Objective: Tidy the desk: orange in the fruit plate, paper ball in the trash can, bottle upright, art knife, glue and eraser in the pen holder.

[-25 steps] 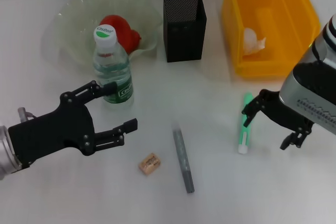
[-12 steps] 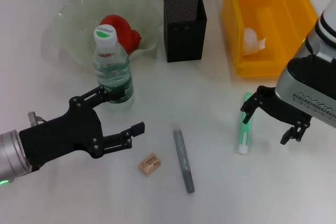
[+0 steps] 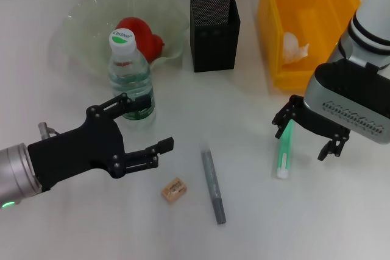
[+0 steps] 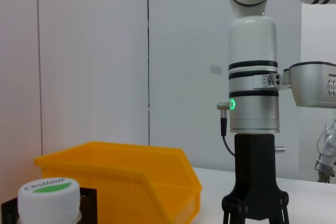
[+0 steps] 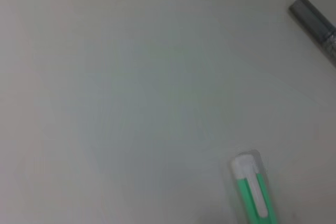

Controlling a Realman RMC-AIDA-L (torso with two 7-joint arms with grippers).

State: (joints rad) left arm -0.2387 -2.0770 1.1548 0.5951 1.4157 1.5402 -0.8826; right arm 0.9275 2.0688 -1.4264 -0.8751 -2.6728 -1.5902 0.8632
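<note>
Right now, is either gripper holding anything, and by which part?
Nothing is held. The left gripper is open beside the bottle; the right gripper is open above the green art knife, not closed on it.

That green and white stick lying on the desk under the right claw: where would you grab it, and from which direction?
Probably from straight above, around its green middle. The green and white stick lies flat on the white desk, long and thin, so fingers closing across its narrow width should hold it best. The right gripper hangs open right over its upper part, and nothing crowds either side of it.
</note>
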